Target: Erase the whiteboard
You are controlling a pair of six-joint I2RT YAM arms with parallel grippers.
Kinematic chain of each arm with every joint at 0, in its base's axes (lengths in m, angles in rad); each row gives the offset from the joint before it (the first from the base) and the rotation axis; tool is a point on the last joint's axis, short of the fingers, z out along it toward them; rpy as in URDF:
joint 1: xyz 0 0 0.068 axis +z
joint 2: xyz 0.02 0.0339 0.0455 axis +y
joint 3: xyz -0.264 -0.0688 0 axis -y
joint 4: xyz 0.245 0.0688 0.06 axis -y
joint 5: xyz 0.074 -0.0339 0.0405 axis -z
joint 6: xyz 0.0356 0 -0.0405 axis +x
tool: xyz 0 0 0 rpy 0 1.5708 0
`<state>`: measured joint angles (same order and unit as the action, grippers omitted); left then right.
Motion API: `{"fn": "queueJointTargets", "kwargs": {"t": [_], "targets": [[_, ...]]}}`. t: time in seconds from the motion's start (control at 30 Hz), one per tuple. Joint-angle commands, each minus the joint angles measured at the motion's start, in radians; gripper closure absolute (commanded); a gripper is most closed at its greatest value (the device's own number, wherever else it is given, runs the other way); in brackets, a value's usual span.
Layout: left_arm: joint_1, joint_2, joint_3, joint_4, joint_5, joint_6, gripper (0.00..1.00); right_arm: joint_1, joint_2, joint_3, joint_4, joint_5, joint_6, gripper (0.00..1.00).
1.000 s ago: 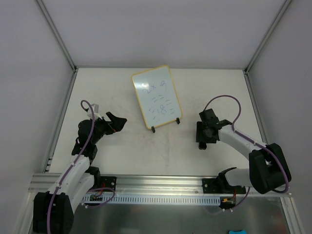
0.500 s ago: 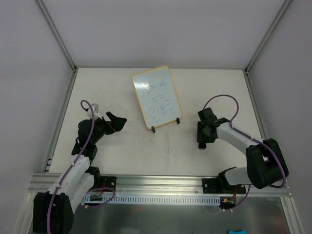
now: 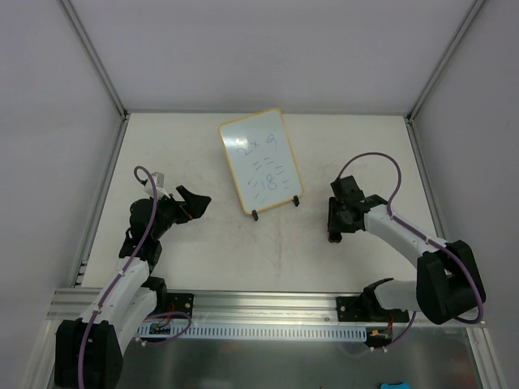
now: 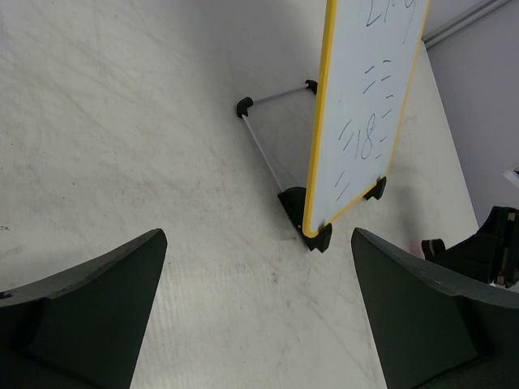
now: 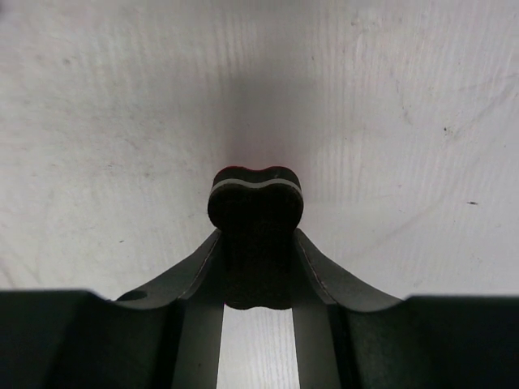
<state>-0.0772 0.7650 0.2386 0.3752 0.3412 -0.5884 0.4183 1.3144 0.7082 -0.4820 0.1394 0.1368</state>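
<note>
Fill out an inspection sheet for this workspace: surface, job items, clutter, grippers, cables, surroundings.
Surface: off-white scuffed tabletop, faint dark specks.
Job's things: small rectangular white board with thin yellow frame, propped on black feet, blue handwriting unerased; small black eraser block, off to the board's right.
Clutter: nothing seen.
Grippers: left gripper open, empty, facing the board; right gripper shut on the eraser block.
Cables: purple cables loop along both arms, clear of the board.
Surroundings: white enclosure walls; aluminium rail at the near edge.
</note>
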Motion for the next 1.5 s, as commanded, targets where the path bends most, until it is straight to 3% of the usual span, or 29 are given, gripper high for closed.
{"fn": "queueJointTargets", "kwargs": {"t": [0.0,0.2,0.37,0.6,0.77,1.0,1.2,1.33,1.47], "targets": [[0.004,-0.015,0.036,0.005,0.021,0.012,0.01,0.020,-0.056,0.079,-0.010,-0.006,-0.022,1.00],[0.004,-0.023,0.034,0.008,0.019,0.027,0.01,0.077,-0.060,0.158,0.035,-0.012,-0.052,1.00],[0.004,-0.062,-0.018,0.145,0.036,0.015,0.01,0.112,-0.015,0.252,0.062,-0.014,-0.066,1.00],[0.007,-0.013,-0.004,0.276,0.056,0.022,0.01,0.163,-0.035,0.246,0.293,0.028,-0.055,1.00],[0.010,0.158,0.037,0.433,0.137,-0.019,0.01,0.208,-0.027,0.255,0.358,0.120,-0.128,1.00],[0.051,0.448,0.122,0.720,0.321,-0.097,0.02,0.209,-0.021,0.269,0.414,0.055,-0.200,1.00],[0.054,0.646,0.264,0.868,0.452,-0.140,0.04,0.208,-0.035,0.254,0.476,0.037,-0.247,1.00],[0.054,0.730,0.346,0.944,0.473,-0.162,0.02,0.209,-0.014,0.249,0.531,0.031,-0.273,1.00],[0.054,0.819,0.458,0.892,0.504,-0.145,0.03,0.208,0.009,0.248,0.565,0.031,-0.279,1.00]]}}
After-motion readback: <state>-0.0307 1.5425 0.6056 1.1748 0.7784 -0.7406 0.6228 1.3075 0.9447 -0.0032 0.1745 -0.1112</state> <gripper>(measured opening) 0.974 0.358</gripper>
